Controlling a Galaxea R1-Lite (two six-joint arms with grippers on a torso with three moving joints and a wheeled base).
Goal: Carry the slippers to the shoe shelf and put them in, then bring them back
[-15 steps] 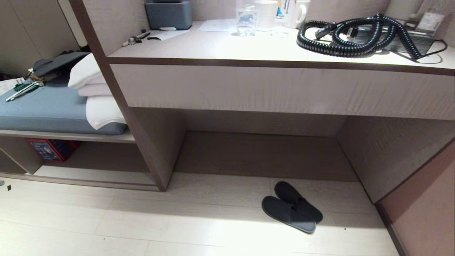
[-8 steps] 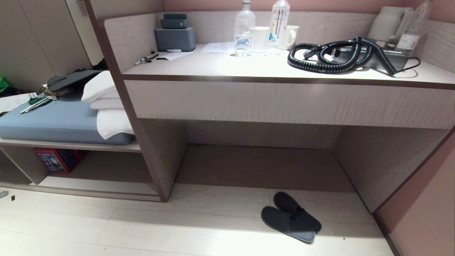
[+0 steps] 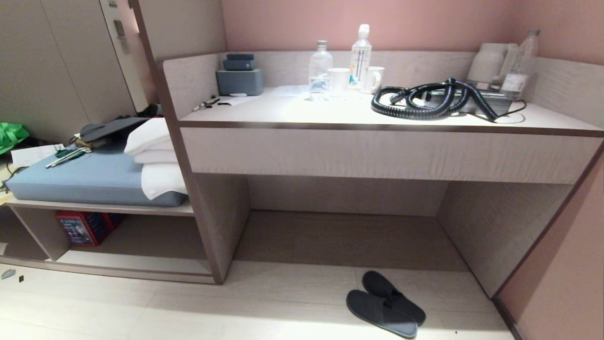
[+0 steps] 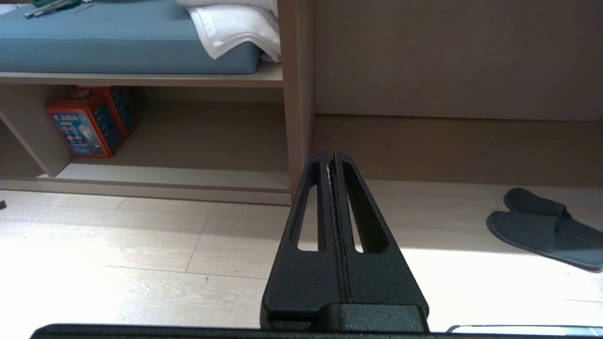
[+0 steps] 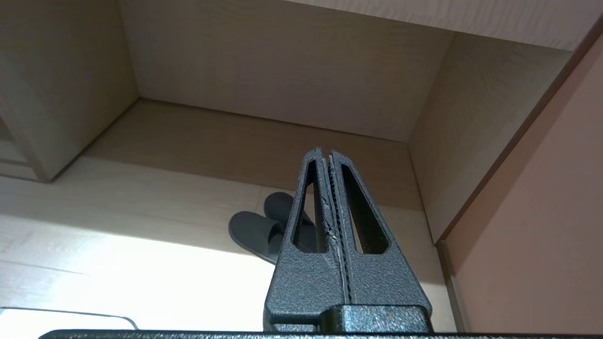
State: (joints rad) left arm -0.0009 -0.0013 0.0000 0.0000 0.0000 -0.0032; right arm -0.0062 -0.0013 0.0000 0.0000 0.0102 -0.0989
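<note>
Slippers [image 3: 386,303] — a flat pair of dark navy-black fabric slides — lay side by side on the pale plank floor [image 3: 141,311] before the recess under the tabletop [image 3: 358,113], long axes slanting. They sat ahead of the right gripper [image 5: 326,153], off to the side of the left gripper [image 4: 330,151] — so the right arm looked nearer. Both jaws were closed on nothing.

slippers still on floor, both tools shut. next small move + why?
Probably open the right tool and start lowering it toward the slippers. They lie side by side on the floor in front of the desk recess, untouched, nearer the robot's right. Both tools are shut and empty; the left tool looks parked, the shoe shelf away to the left.
</note>
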